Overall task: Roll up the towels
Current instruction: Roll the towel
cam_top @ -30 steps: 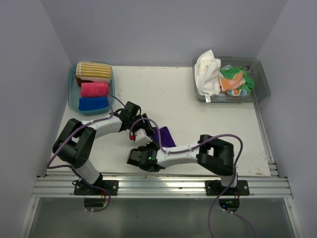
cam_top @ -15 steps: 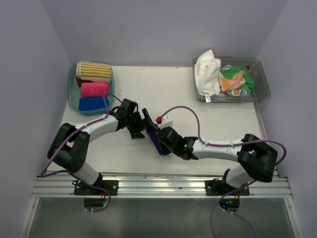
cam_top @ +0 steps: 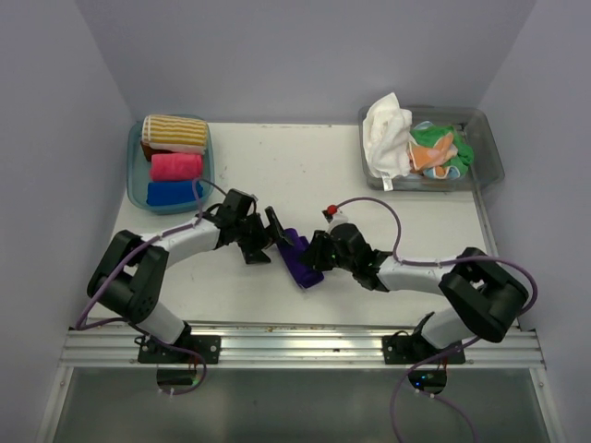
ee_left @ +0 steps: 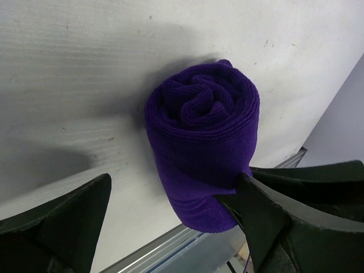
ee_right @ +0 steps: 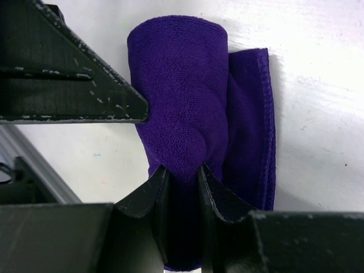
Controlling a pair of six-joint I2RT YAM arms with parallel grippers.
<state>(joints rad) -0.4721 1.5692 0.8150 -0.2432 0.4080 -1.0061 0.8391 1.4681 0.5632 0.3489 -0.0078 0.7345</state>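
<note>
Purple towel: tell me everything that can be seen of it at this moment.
The purple towel is a soft, fleecy-looking cloth wound into a thick roll, its spiral end showing in the left wrist view. One hemmed flap lies flat on the white table beside the roll, not wound in. It lies near the table's front edge. The right gripper pinches one end; the open left gripper straddles the other, one of its fingers touching it.
</note>
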